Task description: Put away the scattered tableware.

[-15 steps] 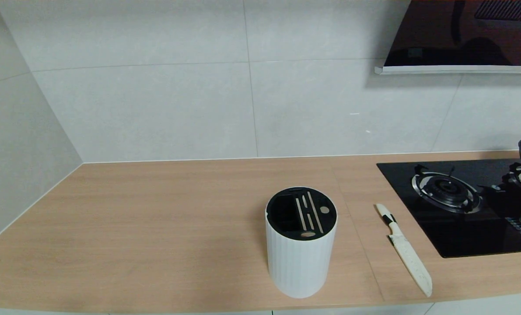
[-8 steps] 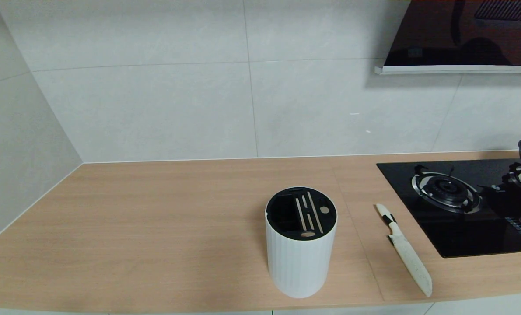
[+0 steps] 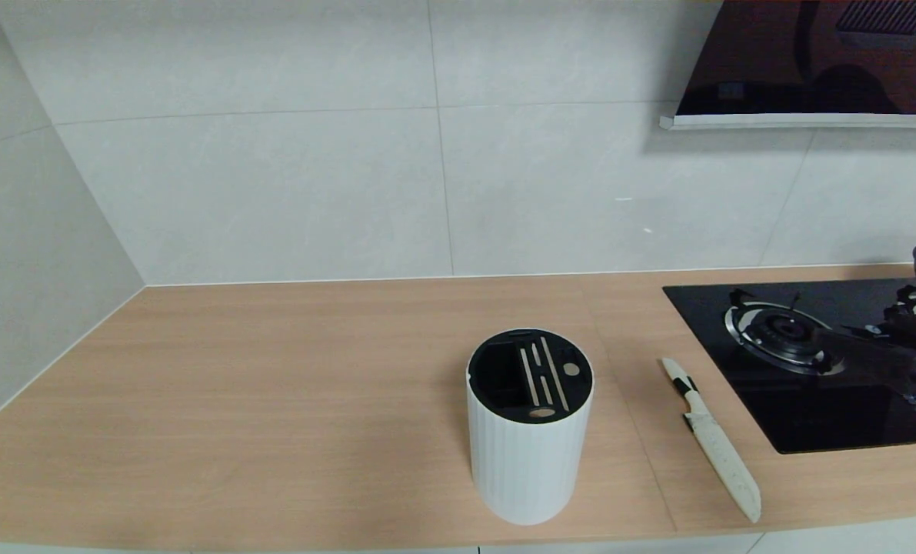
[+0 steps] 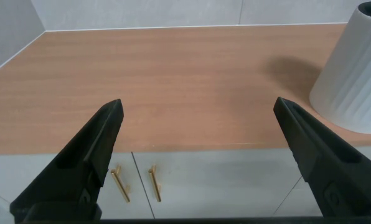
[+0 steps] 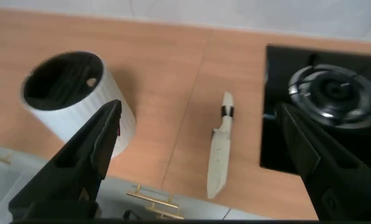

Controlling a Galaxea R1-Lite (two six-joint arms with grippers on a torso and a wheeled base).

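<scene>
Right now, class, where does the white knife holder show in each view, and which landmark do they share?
Head view: knife holder upright on the wooden counter near its front edge, left of the knife.
Left wrist view: its ribbed side, by the counter's edge.
Right wrist view: seen from above, slotted top showing, apart from the knife.
Shared landmark: the counter's front edge.

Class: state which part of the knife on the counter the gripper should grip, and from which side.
I would grip the knife by its handle, coming from above: it lies flat on the counter, handle at the far end, blade toward the front edge.
</scene>
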